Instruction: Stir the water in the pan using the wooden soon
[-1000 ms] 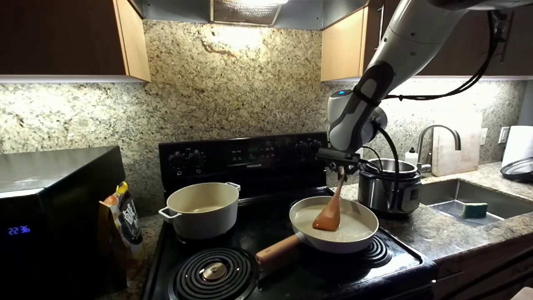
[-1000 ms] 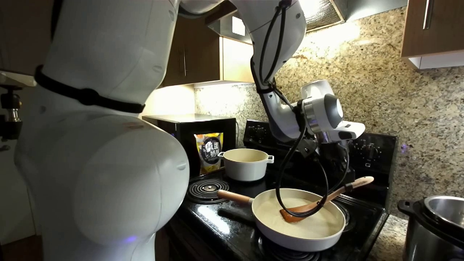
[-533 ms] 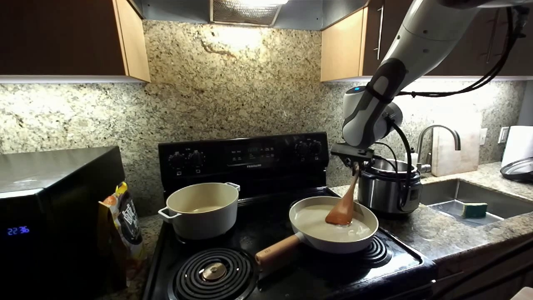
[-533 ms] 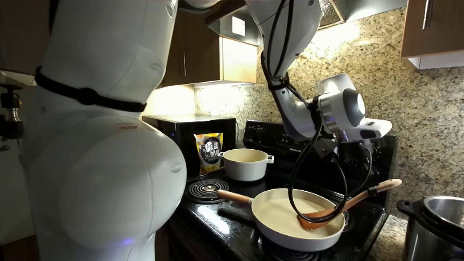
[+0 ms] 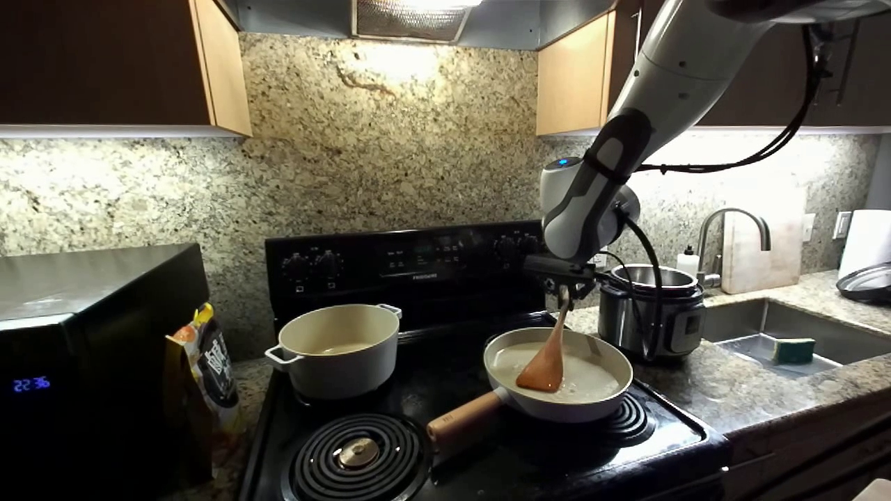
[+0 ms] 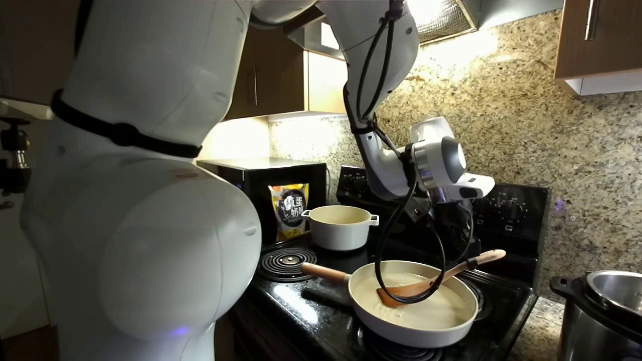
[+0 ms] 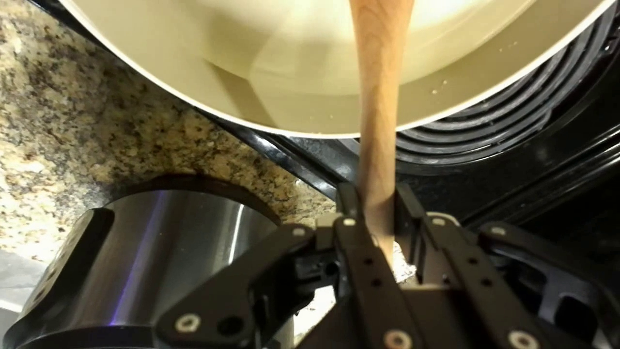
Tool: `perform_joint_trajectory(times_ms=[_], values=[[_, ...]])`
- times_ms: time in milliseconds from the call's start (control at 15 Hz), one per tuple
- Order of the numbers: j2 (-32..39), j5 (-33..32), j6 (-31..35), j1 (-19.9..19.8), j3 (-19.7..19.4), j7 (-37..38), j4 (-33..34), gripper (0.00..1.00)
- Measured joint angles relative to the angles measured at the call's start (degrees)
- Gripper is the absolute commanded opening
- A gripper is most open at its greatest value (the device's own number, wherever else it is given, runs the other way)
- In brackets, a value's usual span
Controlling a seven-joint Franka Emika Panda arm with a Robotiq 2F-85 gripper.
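The wooden spoon, a flat spatula-like tool, leans in the pan; its broad blade [image 5: 545,369] is in the water [image 5: 588,383] toward the handle side. It also shows in an exterior view [image 6: 409,291] and in the wrist view [image 7: 380,97]. The pan [image 5: 557,410] is light grey with a cream inside and a wooden handle, also seen in an exterior view [image 6: 401,333]. My gripper [image 5: 566,299] is above the pan's back rim, shut on the spoon's shaft, with a finger on each side in the wrist view [image 7: 377,201]. Part of the blade is under water.
A white two-handled pot [image 5: 341,376] stands on the back left burner. A steel pressure cooker [image 5: 651,327] stands right of the stove, close to the gripper in the wrist view [image 7: 160,261]. The sink [image 5: 752,320] lies beyond. A black cable loop [image 6: 383,260] hangs over the pan.
The gripper and spoon first swung right and back across the pan, then came back left and forward, ending slightly left of where they started. The pan has stayed in place.
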Motion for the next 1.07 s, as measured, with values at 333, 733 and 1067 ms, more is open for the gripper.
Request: perform_joint_trajectory(times_ms=[333,733,1067], values=[[-1.68,0.04,0.15,-2.55,-3.26,0.00,-0.04,0.05],[-1.15,-2.89,0.16,0.34,-4.01,1.25,0.07,0.05],[-0.61,-5.35,0.20,3.34,-4.99,3.82,0.21,0.05]])
